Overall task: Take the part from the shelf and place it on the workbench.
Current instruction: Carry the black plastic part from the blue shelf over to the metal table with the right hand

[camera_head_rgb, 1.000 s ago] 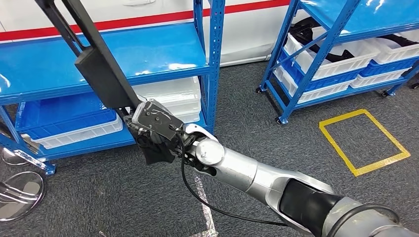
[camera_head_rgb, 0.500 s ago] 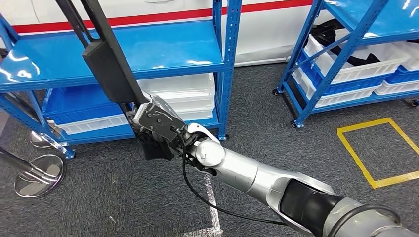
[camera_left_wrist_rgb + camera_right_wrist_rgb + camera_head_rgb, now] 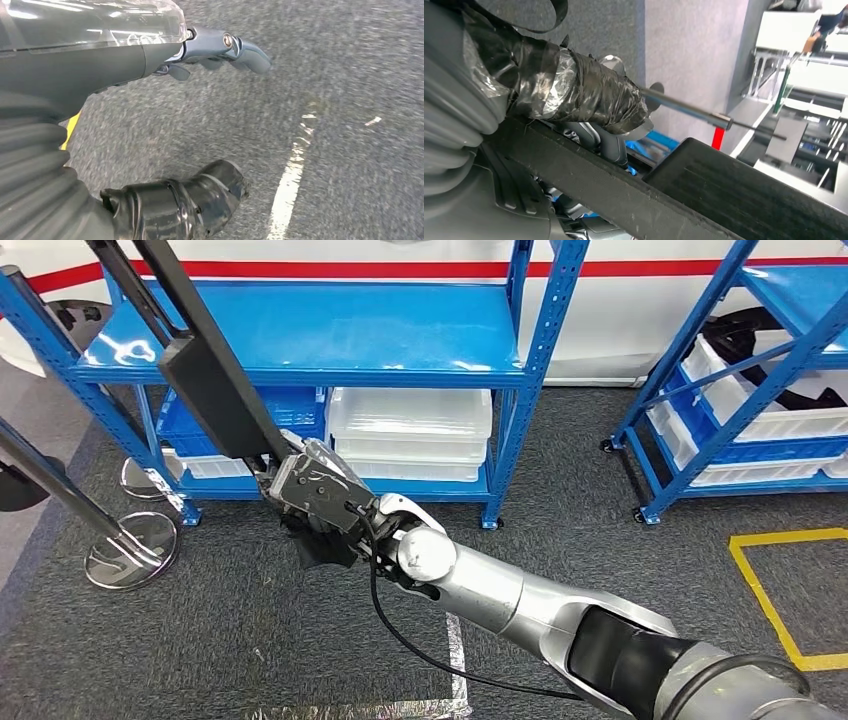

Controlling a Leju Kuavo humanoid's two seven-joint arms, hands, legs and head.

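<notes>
The long black part (image 3: pixel 215 395) is clamped in the right hand (image 3: pixel 315 502), raised toward 11 o'clock before the blue shelf (image 3: pixel 330 340). Left hand (image 3: pixel 220 47) hangs empty, fingers apart. Carrying step judged underway; next, the surface must be found.

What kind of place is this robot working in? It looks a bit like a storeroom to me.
Probably a factory or warehouse parts area. Blue metal shelving holds white plastic bins, yellow tape marks out a zone on the grey carpeted floor, and the robot's right hand grips a long black part.
</notes>
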